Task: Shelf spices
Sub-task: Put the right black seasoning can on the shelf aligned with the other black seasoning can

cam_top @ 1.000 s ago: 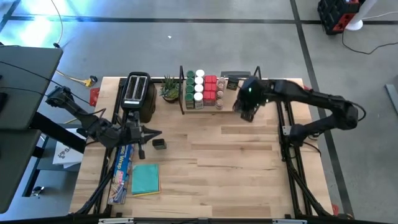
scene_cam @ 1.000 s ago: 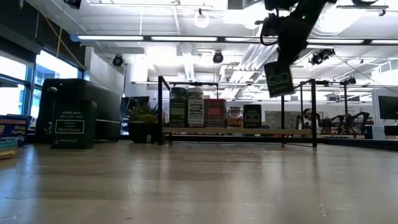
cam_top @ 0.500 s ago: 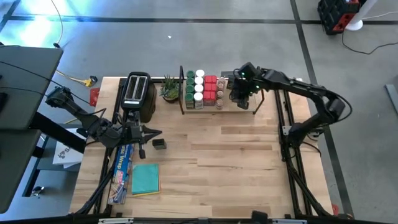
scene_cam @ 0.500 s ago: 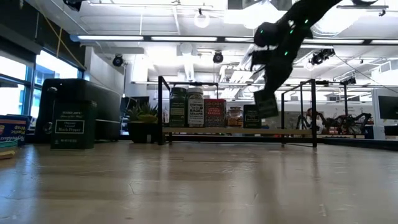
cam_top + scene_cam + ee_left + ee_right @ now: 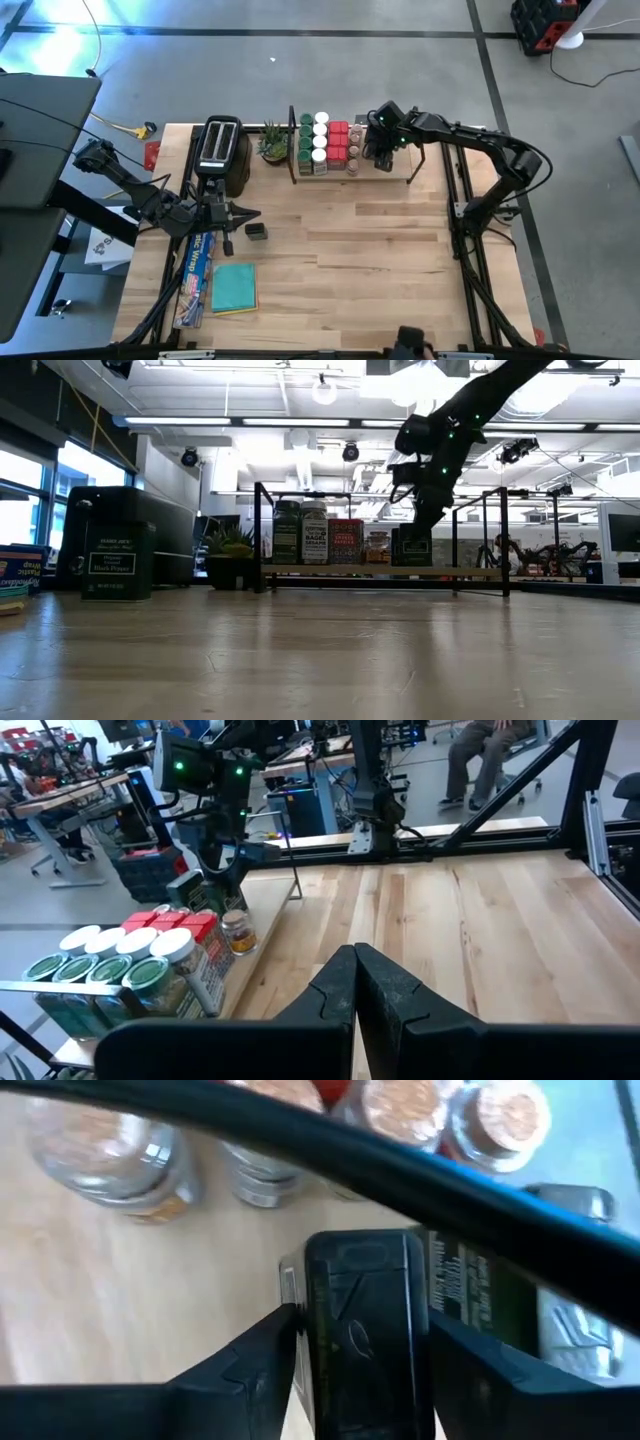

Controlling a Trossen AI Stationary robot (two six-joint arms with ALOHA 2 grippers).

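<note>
Right wrist view, dark tin (image 5: 365, 1330) on shelf (image 5: 120, 1300), between right hand (image 5: 362, 1342) fingers, grip undeterminable

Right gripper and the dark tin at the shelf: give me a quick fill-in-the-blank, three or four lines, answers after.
1. The right gripper stands over the ____ end of the shelf.
2. Between its fingers is a dark rectangular tin, beside the small jars with ____ lids.
3. The left gripper, fingers ____, waits in front of the toaster.
4. One more dark tin lies on the ____, near the left gripper.

Answers: right; cork; shut; table
</note>
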